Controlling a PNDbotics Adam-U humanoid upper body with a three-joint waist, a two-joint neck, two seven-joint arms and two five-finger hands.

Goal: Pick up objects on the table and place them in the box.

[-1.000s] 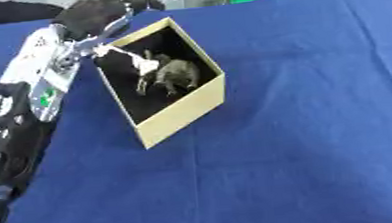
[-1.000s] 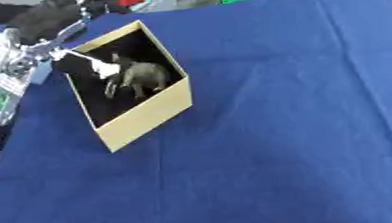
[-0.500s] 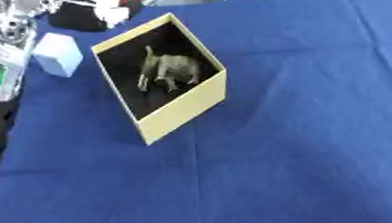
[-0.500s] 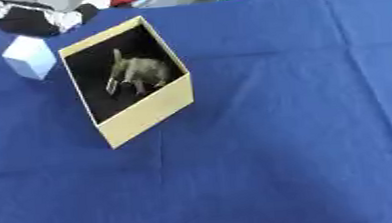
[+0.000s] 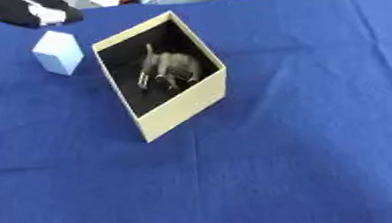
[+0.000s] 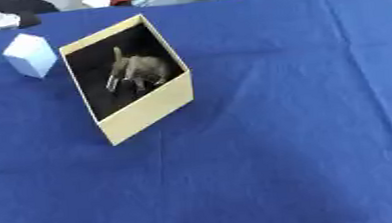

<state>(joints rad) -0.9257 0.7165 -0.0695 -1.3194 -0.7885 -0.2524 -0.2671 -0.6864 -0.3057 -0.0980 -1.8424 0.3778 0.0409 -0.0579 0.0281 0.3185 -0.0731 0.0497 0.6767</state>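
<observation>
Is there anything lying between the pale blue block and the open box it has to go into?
Nothing visible. The pale blue block stands on the blue cloth just left of the box, apart from it, with bare cloth between. Only the box's left wall must be cleared; an animal figure already lies inside.

Both views look down from the robot's head onto the blue-covered desk, facing its far edge, from fairly near. The 2 views share almost the whole scene: the tan box at left of centre and the pale block beside it. The right eye view sits slightly further right, showing part of the right arm at its right edge.
</observation>
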